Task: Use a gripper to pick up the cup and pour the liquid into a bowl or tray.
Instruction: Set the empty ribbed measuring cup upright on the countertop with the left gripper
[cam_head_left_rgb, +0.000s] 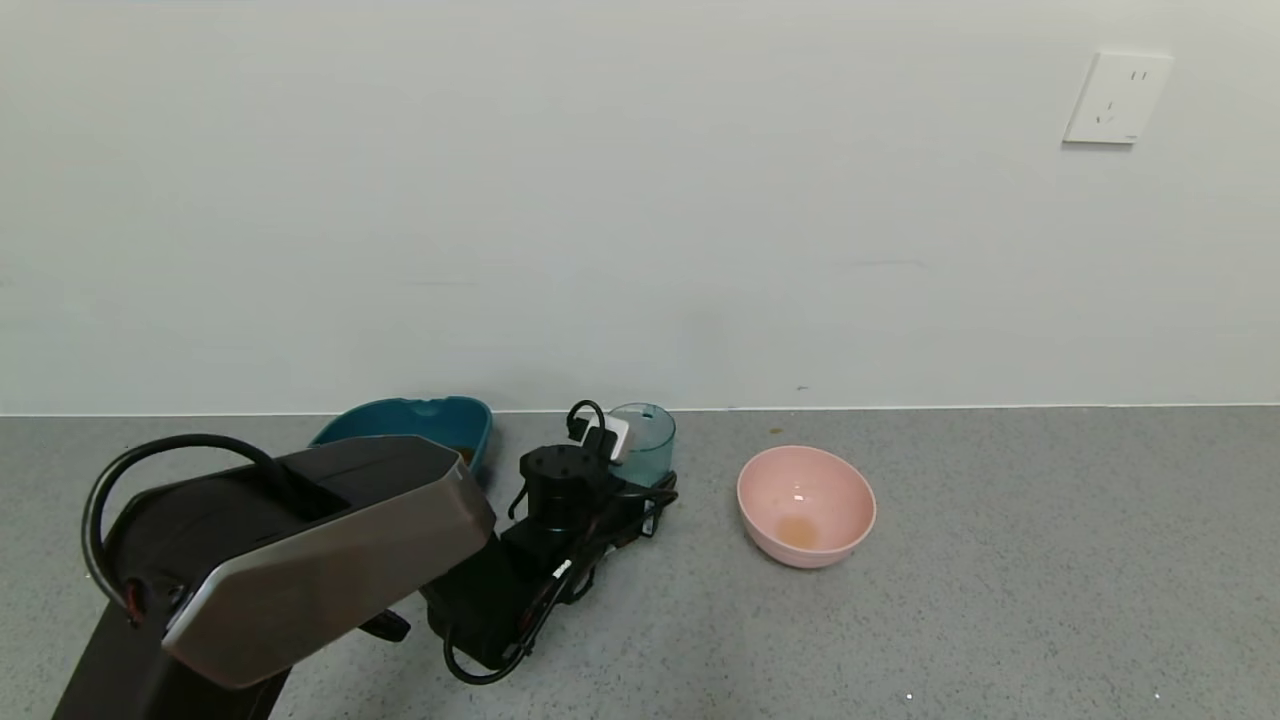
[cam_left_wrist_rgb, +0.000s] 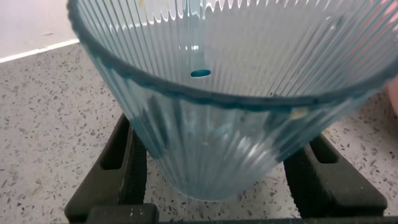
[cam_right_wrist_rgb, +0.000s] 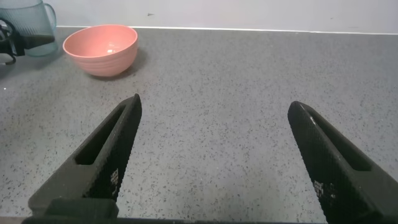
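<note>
On the counter I log: left gripper (cam_head_left_rgb: 640, 478) clenched on the cup (cam_head_left_rgb: 648, 440), upright between teal tray (cam_head_left_rgb: 420, 425) and pink bowl (cam_head_left_rgb: 806, 505). Left wrist view alone shows both fingers (cam_left_wrist_rgb: 121, 165) pressing its ribbed wall. Right wrist view alone shows right gripper (cam_right_wrist_rgb: 214, 162), released, well apart

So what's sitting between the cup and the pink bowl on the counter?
Nothing: the head view shows only bare speckled counter between the cup and the pink bowl.
</note>
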